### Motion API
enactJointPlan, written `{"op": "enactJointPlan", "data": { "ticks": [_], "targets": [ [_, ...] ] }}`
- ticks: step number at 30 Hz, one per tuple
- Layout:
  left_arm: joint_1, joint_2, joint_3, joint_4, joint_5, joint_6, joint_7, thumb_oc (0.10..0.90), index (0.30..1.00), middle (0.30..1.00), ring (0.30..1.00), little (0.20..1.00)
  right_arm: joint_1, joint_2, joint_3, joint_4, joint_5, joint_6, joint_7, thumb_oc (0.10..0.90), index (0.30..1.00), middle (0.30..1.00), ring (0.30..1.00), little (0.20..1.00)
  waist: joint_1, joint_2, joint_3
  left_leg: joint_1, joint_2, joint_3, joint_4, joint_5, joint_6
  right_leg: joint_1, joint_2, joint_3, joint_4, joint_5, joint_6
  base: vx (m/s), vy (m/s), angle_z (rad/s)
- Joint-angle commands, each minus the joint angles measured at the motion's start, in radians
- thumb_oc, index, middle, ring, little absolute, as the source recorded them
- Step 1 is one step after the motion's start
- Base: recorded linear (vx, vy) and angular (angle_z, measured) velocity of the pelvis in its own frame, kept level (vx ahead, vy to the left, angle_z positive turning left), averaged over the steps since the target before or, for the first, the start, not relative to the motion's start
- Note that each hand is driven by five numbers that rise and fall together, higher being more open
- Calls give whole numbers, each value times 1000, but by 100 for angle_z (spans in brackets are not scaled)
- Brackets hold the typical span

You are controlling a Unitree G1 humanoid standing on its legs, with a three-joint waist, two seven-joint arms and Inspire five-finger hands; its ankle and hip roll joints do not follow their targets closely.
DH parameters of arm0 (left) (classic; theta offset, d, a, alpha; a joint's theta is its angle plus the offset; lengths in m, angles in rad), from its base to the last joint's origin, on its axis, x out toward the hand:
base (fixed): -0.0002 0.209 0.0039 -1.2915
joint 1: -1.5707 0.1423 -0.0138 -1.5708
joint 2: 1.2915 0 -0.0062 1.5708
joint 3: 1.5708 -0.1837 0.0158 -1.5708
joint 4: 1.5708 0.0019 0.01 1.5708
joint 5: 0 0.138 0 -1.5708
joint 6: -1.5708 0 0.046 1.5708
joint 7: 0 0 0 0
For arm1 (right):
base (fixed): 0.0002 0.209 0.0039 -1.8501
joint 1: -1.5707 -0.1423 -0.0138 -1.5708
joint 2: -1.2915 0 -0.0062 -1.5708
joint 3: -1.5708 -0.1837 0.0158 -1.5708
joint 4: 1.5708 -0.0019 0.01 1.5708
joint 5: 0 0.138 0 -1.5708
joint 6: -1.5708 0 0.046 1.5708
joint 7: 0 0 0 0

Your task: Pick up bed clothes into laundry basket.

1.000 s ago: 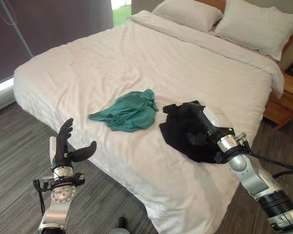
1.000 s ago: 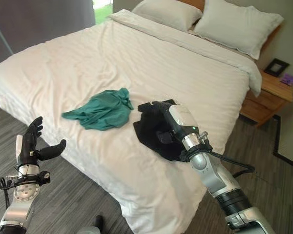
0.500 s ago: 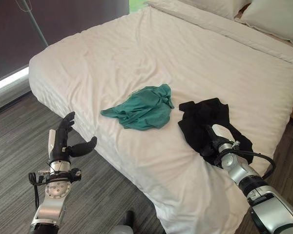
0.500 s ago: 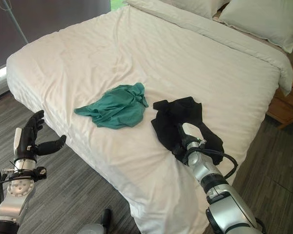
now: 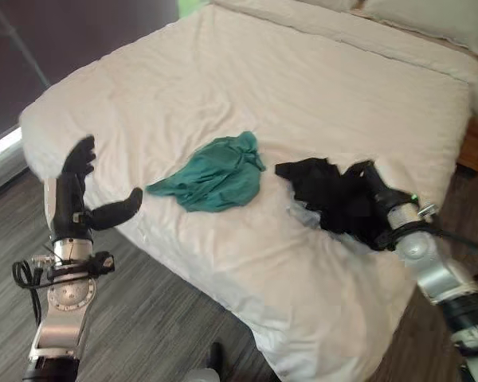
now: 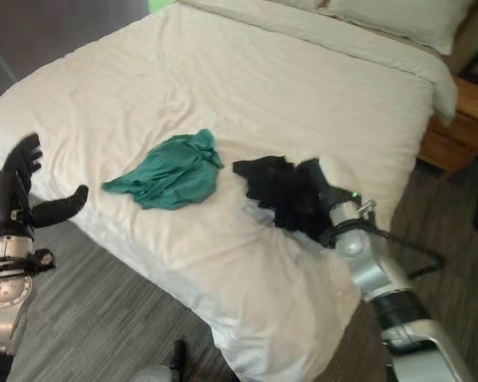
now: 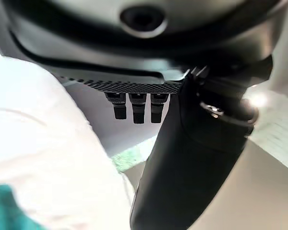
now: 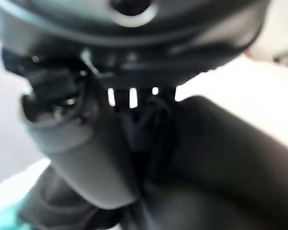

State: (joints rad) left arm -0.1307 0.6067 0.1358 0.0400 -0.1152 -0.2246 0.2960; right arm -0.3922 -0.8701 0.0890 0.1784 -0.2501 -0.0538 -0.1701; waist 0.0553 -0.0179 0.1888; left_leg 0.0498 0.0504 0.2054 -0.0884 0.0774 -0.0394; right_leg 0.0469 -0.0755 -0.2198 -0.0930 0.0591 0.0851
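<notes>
Lying on the white bed [image 5: 223, 95] were two loose garments: a teal garment [image 5: 211, 173] crumpled near the middle of the near side, and a black garment [image 5: 334, 195] just to its right, close to the mattress edge. The two were near each other but apart, with a strip of bare sheet between them.

The right hand [image 5: 380, 203] sat on the right-hand end of the black garment, its dark fingers merging with the dark cloth — from the head views it was hard to say where hand ended and fabric began. The right wrist view showed black cloth [image 8: 216, 163] bunched up against the palm and thumb, yet the fingers themselves were buried in it, so I could not tell whether they had closed on the garment.

The left hand [image 5: 73, 195] was held upright at the near left edge of the bed, fingers straight and thumb stuck out sideways, holding nothing. Its own wrist view showed the thumb [image 7: 192, 163] large in front, with white sheet and a sliver of teal beyond.

Pillows [image 6: 398, 14] at the head of the bed were cut off by the frame edge, and a wooden nightstand [image 6: 454, 127] stood partly visible at the right.
</notes>
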Motion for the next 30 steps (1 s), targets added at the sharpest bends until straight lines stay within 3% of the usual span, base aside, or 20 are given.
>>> {"op": "enactJointPlan", "data": {
  "ticks": [1,2,3,8,11,14,16,19,22,24,30],
  "targets": [
    [-159,82,-47,74,57,-42,38,800,900,900,900,900,-92,-165,-120,-62,62,-51,-116,400,300,300,300,300,-75,-48,-114,42,59,48,1,-110,-49,45,-90,4,6,-56,78,3,41,-44],
    [-174,83,-61,119,68,-27,32,800,900,900,900,900,-73,-192,-148,-88,65,-54,-113,400,300,300,300,300,-92,-48,-121,51,60,61,1,-115,-47,40,-90,18,6,-50,80,16,80,-52],
    [-178,75,-67,202,103,10,30,800,900,900,900,900,-21,-259,-214,-162,57,-69,-108,400,300,300,300,300,-137,-44,-133,69,59,93,1,-128,-44,36,-91,42,6,-42,91,26,102,-78],
    [-150,66,-38,341,215,75,35,800,900,900,900,900,212,-335,-436,-218,9,-75,-109,400,300,300,300,300,-197,-39,-150,90,57,139,1,-143,-40,20,-93,77,6,-25,100,11,57,-63],
    [-148,71,-41,444,292,113,53,800,900,900,900,900,395,-308,-591,-200,14,-76,-116,400,300,300,300,300,-226,-37,-154,94,53,152,1,-145,-37,11,-93,91,6,-14,103,3,43,-21],
    [-170,100,-57,609,396,178,90,800,900,900,900,900,524,-256,-679,-174,2,-68,-127,400,300,300,300,300,-257,-32,-156,96,52,170,1,-149,-35,0,-93,108,6,-7,106,13,32,-11],
    [-182,123,-66,654,430,197,96,800,900,900,900,900,566,-229,-707,-164,4,-65,-127,400,300,300,300,300,-266,-30,-157,97,51,176,1,-150,-35,-4,-92,115,6,-5,107,3,25,-12],
    [-211,199,-103,914,510,253,108,800,900,900,900,900,699,-148,-759,-101,-9,-57,-141,400,300,300,300,300,-299,-22,-157,101,48,202,1,-151,-33,-21,-87,140,6,4,112,7,38,-10],
    [-219,263,-129,1026,555,274,82,800,900,900,900,900,763,-86,-744,-24,5,-51,-142,400,300,300,300,300,-318,-13,-150,107,48,217,1,-157,-33,-26,-83,156,6,5,117,-9,24,-21],
    [-201,281,-154,1081,589,267,50,400,300,300,300,300,779,-55,-728,25,32,-51,-134,400,300,300,300,300,-327,-12,-146,111,48,230,1,-156,-32,-30,-79,167,6,8,117,-13,31,-18],
    [-154,320,-115,1071,567,248,32,400,300,300,300,300,787,-25,-711,99,89,-63,-106,400,300,300,300,300,-346,-8,-140,119,50,254,1,-156,-31,-40,-71,189,6,15,118,-26,31,-26]
  ]
}}
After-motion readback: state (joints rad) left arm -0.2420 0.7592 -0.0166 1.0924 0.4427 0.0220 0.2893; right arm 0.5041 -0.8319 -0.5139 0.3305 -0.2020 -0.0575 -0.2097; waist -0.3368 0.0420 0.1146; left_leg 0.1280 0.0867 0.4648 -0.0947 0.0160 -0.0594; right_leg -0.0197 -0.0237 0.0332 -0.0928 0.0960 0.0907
